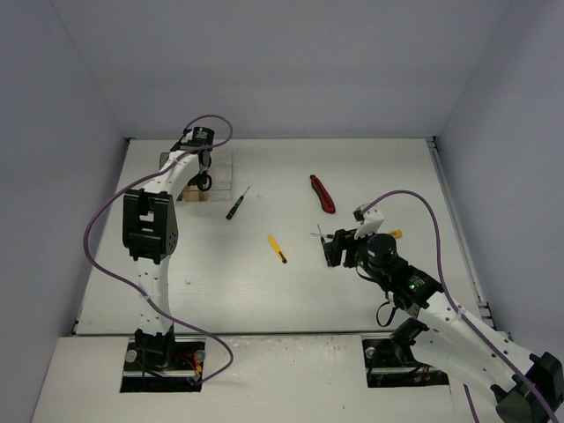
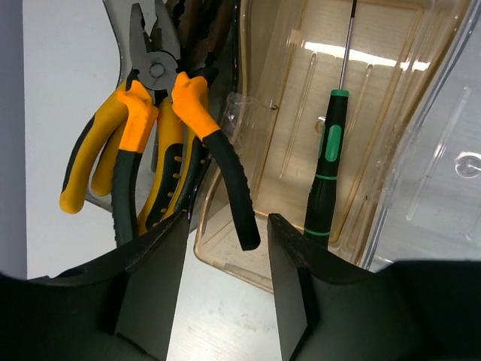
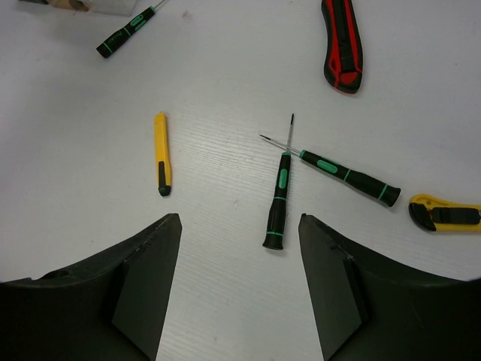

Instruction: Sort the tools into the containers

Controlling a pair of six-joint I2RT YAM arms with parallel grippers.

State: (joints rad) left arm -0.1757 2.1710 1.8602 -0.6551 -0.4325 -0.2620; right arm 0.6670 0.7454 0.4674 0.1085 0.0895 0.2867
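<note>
My left gripper [image 2: 225, 222] hangs with its jaws apart, gripping nothing, over the orange-handled pliers [image 2: 150, 113] just left of the amber bin [image 2: 293, 150], which holds a green-black screwdriver [image 2: 328, 165]. My right gripper [image 3: 239, 222], also spread and empty, hovers above two crossed screwdrivers [image 3: 276, 203] on the table [image 3: 225, 90], with a yellow utility knife [image 3: 161, 150] to their left.

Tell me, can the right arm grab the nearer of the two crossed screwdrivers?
Probably yes. The right gripper hangs open above that screwdriver, whose handle lies bare on the table. Only its thin tip crosses the other screwdriver.
</note>
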